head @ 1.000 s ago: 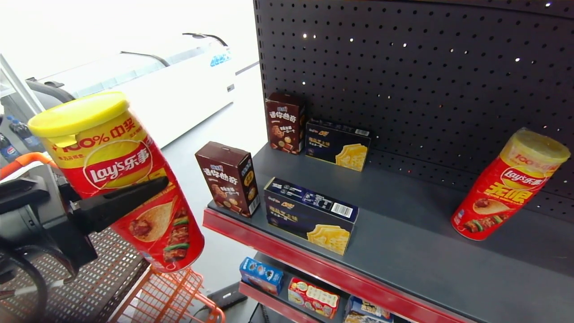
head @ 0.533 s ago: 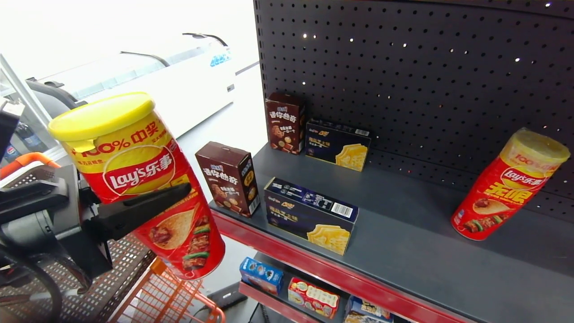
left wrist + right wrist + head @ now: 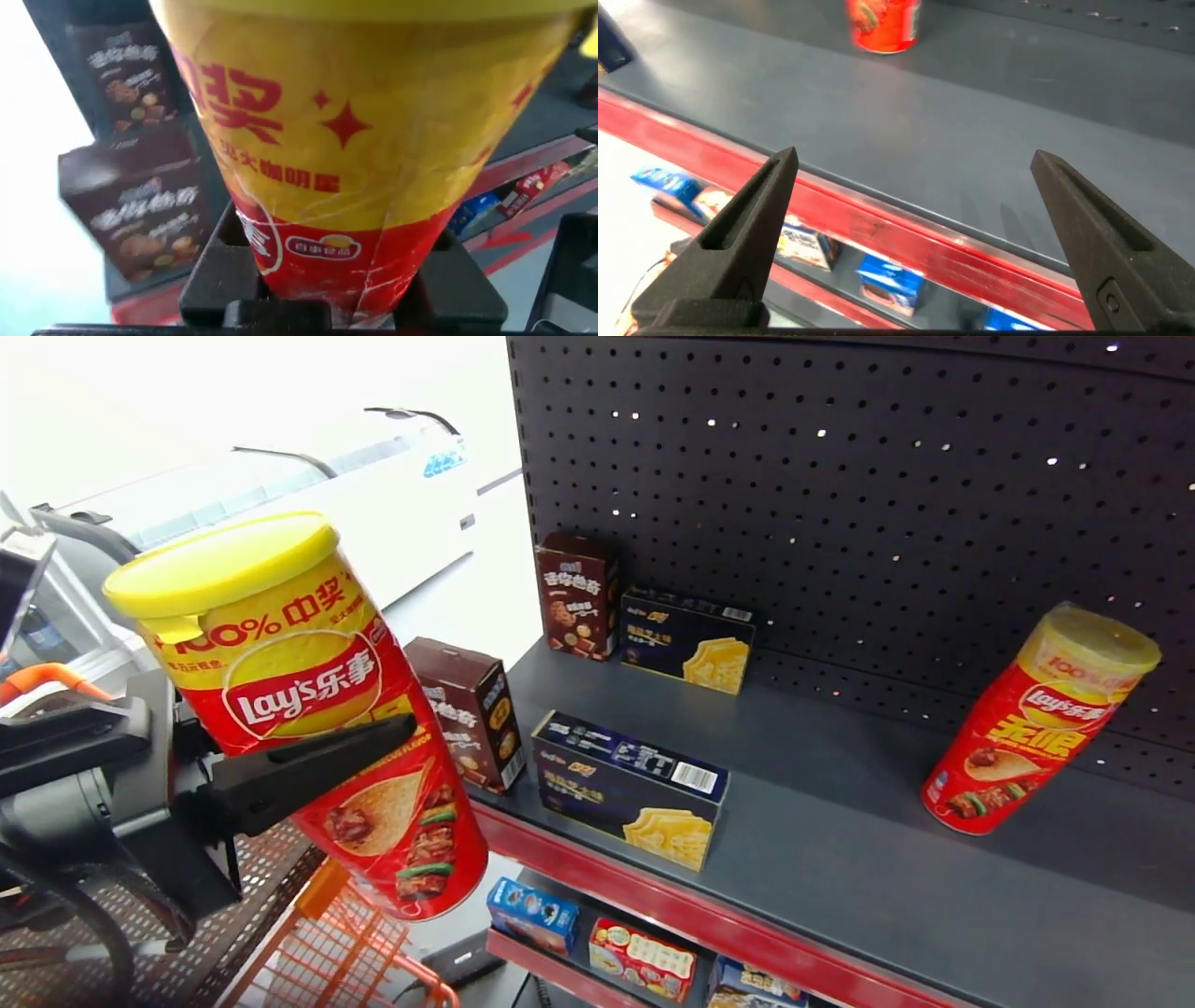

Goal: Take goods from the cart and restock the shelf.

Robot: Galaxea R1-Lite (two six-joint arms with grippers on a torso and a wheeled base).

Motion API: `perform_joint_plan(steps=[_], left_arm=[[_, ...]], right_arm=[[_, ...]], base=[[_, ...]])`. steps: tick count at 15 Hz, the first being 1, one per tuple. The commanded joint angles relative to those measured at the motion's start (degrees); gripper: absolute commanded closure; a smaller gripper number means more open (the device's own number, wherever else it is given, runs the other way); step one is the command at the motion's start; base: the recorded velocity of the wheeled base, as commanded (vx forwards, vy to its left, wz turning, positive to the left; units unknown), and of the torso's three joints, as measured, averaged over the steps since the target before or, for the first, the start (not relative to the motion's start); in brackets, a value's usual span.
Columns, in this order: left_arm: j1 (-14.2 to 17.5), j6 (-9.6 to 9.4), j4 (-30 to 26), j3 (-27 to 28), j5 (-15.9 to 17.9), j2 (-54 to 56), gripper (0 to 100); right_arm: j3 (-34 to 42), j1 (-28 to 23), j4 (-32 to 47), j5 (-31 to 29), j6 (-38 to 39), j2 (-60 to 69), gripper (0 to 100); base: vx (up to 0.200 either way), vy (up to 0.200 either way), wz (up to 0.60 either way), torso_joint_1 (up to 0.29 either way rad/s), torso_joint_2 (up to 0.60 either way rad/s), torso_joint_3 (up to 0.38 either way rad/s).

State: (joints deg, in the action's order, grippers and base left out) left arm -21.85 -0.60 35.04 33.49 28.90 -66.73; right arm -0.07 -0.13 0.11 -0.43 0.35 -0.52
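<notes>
My left gripper [image 3: 280, 747] is shut on a tall red chip can with a yellow lid [image 3: 299, 709], held upright and slightly tilted above the orange cart [image 3: 345, 952], left of the shelf's front edge. The same chip can [image 3: 374, 159] looms close in the left wrist view between the black fingers [image 3: 224, 280]. A second chip can [image 3: 1036, 719] stands upright at the right of the grey shelf [image 3: 840, 859]. My right gripper [image 3: 915, 224] stands open just off the shelf's red front edge [image 3: 906, 219], with that second chip can [image 3: 882, 23] far across the shelf board.
On the shelf stand two brown cookie boxes [image 3: 476, 709] [image 3: 574, 597] and two dark blue cracker boxes [image 3: 630, 789] [image 3: 686, 639]. The board between the blue boxes and the second chip can is bare. Small boxes [image 3: 532, 915] sit on the lower shelf. A white freezer [image 3: 308, 504] stands behind.
My left gripper has carried the chip can up and to the right, toward the shelf's left end, where it now overlaps the near brown box. The head camera has shifted slightly.
</notes>
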Motion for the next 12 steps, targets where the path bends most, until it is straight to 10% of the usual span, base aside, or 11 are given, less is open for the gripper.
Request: perform_joint_plan(steps=[1, 7, 12], left_arm=[[-0.7, -0.02, -0.1, 0.4, 0.0, -0.5, 100], [-0.7, -0.02, -0.1, 1.9, 2.4, -0.5, 100], [-0.7, -0.02, -0.1, 0.6, 2.2, -0.4, 100]], right_arm=[[0.0, 0.0, 0.1, 0.0, 0.0, -0.1, 0], [0.0, 0.0, 0.1, 0.0, 0.0, -0.1, 0], [0.0, 0.0, 0.1, 0.0, 0.0, -0.1, 0]], base=[[0.0, 0.0, -0.6, 0.002, 0.0, 0.007], [0.0, 0.0, -0.6, 0.003, 0.0, 0.004], [0.0, 0.0, 0.0, 0.0, 0.0, 0.0]])
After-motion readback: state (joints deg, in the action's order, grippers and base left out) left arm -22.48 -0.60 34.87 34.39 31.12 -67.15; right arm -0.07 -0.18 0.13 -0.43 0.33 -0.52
